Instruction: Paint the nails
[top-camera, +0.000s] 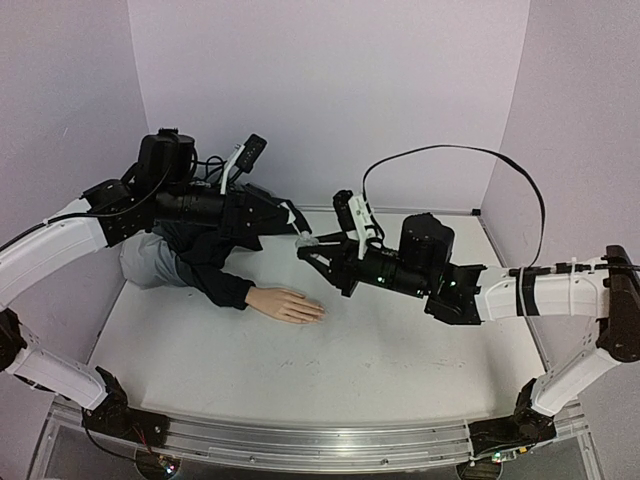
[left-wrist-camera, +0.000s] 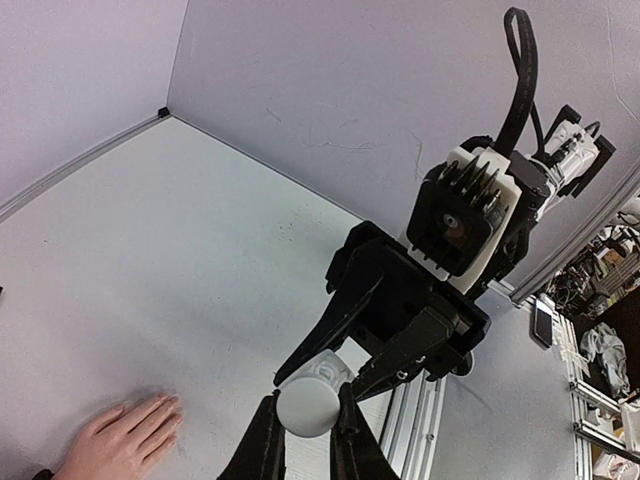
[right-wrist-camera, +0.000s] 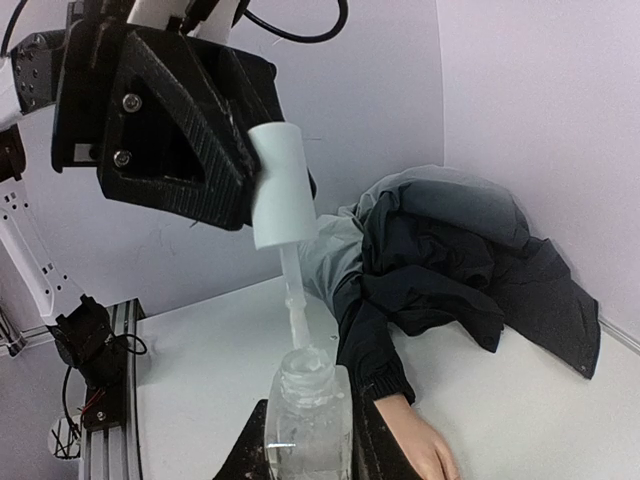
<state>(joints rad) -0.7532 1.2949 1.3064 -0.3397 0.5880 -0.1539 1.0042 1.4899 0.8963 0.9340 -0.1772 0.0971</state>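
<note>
Left gripper (left-wrist-camera: 308, 428): jaws nearly closed, pinching a white cylindrical cap (right-wrist-camera: 280, 190); a thin clear brush stem (right-wrist-camera: 292, 290) hangs from the cap.
Right gripper (right-wrist-camera: 308, 447): jaws clamped on a small clear glass bottle (right-wrist-camera: 305, 390), held upright.
Cap and bottle: the cap is lifted off the neck, with the stem's lower end inside the bottle's mouth.
Nails (left-wrist-camera: 168, 404): at the fingertips of the pale peach mannequin hand (top-camera: 288, 304). The hand lies palm down on the white table (top-camera: 400, 350), nearer the arm bases than the two grippers and apart from them. The nails are too small to make out.
In the way: the left arm reaches across the bunched dark jacket (top-camera: 215, 255), whose sleeve ends at the hand.
Around: a black cable (top-camera: 450, 150) arcs over the right arm.
</note>
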